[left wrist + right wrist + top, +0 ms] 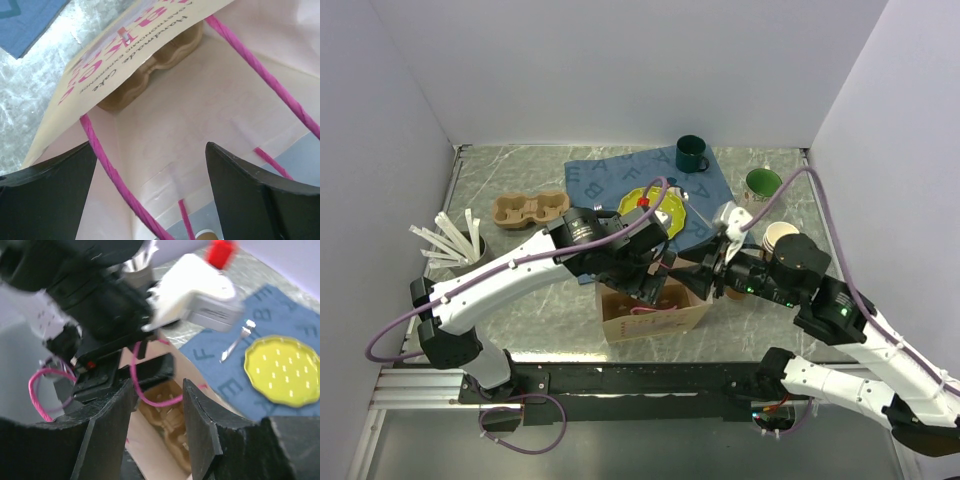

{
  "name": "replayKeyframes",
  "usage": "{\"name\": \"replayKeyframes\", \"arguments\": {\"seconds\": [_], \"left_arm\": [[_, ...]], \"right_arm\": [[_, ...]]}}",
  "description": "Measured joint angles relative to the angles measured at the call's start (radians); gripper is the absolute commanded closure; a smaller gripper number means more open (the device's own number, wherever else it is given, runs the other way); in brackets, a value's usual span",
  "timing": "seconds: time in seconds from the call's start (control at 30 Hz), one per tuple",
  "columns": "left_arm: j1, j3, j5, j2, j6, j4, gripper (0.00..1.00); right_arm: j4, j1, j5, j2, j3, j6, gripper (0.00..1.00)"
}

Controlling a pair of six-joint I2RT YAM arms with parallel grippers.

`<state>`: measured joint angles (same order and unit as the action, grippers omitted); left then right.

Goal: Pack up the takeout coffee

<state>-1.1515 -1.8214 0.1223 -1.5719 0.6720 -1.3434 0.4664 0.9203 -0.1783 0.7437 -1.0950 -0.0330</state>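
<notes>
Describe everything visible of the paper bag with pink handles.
The paper bag is tan outside with pink print, pale inside, with twisted pink cord handles. It stands open, mouth up, on the table near its front edge. A brown moulded pulp carrier lies inside. The left gripper hangs open at its mouth.

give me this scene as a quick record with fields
bag: paper bag, pink handles, mouth open
inside bag: cardboard cup tray
left fingers: apart, at the bag mouth
right fingers: apart, nothing between, above the bag
table left: second cup tray
back: yellow plate on blue cloth, green mug
</notes>
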Motion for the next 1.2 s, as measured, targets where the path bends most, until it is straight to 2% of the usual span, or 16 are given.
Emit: {"name": "replayKeyframes", "arguments": {"seconds": [0.17,0.3,0.37,0.4,0.47,0.5,0.67,0.83,1.0,1.2], "left_arm": [[0.020,0.000,0.011,0.000,-0.005,-0.017,0.06],[0.030,0.000,0.011,0.000,-0.007,-0.013,0.06],[0.033,0.000,0.010,0.000,-0.008,-0.010,0.06],[0.035,0.000,0.010,0.000,-0.008,-0.010,0.06],[0.038,0.000,0.011,0.000,-0.010,-0.008,0.06],[0.040,0.002,0.017,0.000,-0.011,-0.007,0.06],[0.055,0.004,0.021,0.000,-0.015,0.006,0.05],[0.066,0.069,0.025,0.025,-0.023,0.049,0.05],[0.051,0.124,-0.018,0.064,-0.080,0.015,0.06],[0.050,0.121,-0.029,0.075,-0.107,0.014,0.05]], "right_arm": [[-0.044,0.000,-0.072,-0.012,0.064,0.101,0.51],[-0.046,0.000,-0.093,-0.006,0.087,0.158,0.60],[-0.056,0.000,-0.095,0.008,0.087,0.177,0.68],[-0.063,0.000,-0.093,0.014,0.088,0.185,0.78],[-0.076,0.000,-0.079,0.023,0.089,0.196,0.90],[-0.079,0.000,-0.077,0.025,0.090,0.197,1.00],[-0.084,0.001,-0.034,0.032,0.087,0.206,1.00],[-0.066,0.009,0.020,0.055,0.079,0.180,1.00],[-0.061,0.000,0.168,0.076,0.074,0.157,1.00],[-0.061,-0.002,0.226,0.071,0.074,0.141,1.00]]}}
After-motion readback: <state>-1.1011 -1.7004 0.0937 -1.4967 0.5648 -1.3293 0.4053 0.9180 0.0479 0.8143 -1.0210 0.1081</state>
